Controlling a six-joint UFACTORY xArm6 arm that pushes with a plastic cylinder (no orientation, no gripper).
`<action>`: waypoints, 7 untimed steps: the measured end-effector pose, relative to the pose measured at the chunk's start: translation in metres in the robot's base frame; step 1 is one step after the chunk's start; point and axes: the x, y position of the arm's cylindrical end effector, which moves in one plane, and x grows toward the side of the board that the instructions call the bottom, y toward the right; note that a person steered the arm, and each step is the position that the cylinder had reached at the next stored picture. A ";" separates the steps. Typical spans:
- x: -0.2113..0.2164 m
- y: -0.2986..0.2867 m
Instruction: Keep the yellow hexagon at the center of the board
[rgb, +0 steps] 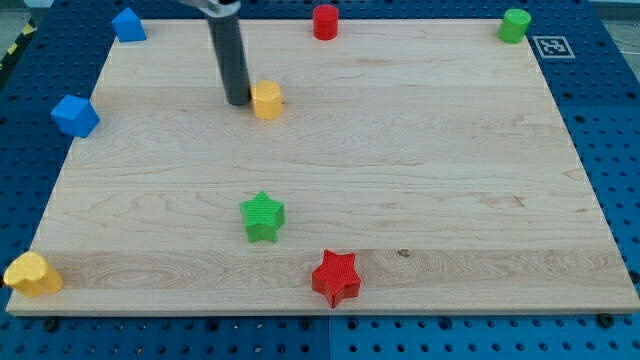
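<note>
Resting on the bench (420, 150), my tip (237, 102) sits just beside the yellow hexagon (266, 100), at its nine o'clock side, so close that I cannot tell whether the two touch. I carry no jaws at all, only this straight dark rod (229, 55), which rises from the tip toward twelve o'clock and leaves the view at its top edge.

The yellow hexagon lies in the upper left part of the wooden board, toward ten o'clock from the board's middle and well apart from it.

Moving outward, a green star (263, 217) lies toward six o'clock from the hexagon, well apart, in the lower half of the board. A red star (335, 277) sits further on at five o'clock, near the board's lower edge.

At the rim: a red cylinder (325, 21) at the top edge, toward one o'clock from the hexagon; a green cylinder (515, 25) in the top right corner; a blue triangular block (128, 24) in the top left corner; a blue cube on the left edge, at nine o'clock from my tip; and a yellow heart-like block (32, 273) in the bottom left corner.
</note>
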 end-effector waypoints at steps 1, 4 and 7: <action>0.011 0.035; 0.033 0.068; 0.000 0.062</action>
